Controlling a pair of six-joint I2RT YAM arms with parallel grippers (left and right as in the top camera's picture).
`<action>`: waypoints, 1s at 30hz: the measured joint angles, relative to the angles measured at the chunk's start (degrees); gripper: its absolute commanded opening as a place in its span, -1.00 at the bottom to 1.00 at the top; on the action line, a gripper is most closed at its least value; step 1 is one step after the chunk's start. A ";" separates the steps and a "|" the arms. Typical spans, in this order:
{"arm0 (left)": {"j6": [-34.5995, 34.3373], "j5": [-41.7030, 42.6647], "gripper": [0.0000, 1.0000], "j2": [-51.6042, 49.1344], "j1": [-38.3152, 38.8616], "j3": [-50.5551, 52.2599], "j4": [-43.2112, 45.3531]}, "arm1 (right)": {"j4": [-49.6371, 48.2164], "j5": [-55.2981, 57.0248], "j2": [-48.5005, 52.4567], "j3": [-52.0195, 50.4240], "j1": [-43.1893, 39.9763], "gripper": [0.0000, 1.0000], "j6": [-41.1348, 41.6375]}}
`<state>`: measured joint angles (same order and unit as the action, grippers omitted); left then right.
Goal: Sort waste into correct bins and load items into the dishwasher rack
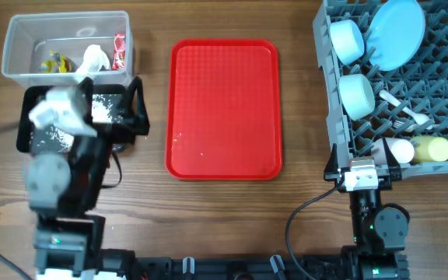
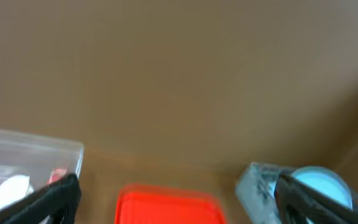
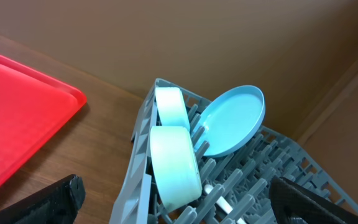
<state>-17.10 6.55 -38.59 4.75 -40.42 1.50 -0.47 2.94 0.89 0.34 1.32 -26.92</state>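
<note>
I saw the left gripper wide open and empty, its arm standing over the black tray with the white grains, just beside the clear tub that held the tissue, the wrapper and the yellow scraps. The right gripper was also wide open with nothing in it, near the corner of the rack. In the rack stood the plate, two bowls, the pink cup and the yellow cup.
</note>
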 measured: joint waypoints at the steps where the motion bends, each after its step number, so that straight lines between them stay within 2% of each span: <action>1: 0.02 0.48 1.00 1.90 -0.85 4.55 4.55 | 0.02 0.02 -0.02 0.00 0.00 0.99 0.00; 5: 0.02 1.49 1.00 8.66 -3.43 18.93 12.09 | 0.00 0.02 0.00 0.00 0.00 0.99 0.02; 11: 0.02 1.95 1.00 18.99 -6.56 30.14 12.37 | 0.00 0.02 0.00 0.00 0.00 0.99 0.02; 21: 0.02 1.90 1.00 34.97 -10.14 34.91 4.07 | 0.00 0.02 -0.02 0.00 0.00 1.00 0.00; 30: 0.02 0.52 1.00 37.79 -10.19 39.04 -0.28 | 0.00 0.02 0.00 0.00 0.00 0.99 0.02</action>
<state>-17.08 7.07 -0.80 -5.43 -1.39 1.21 -0.47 2.96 0.89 0.34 1.32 -26.89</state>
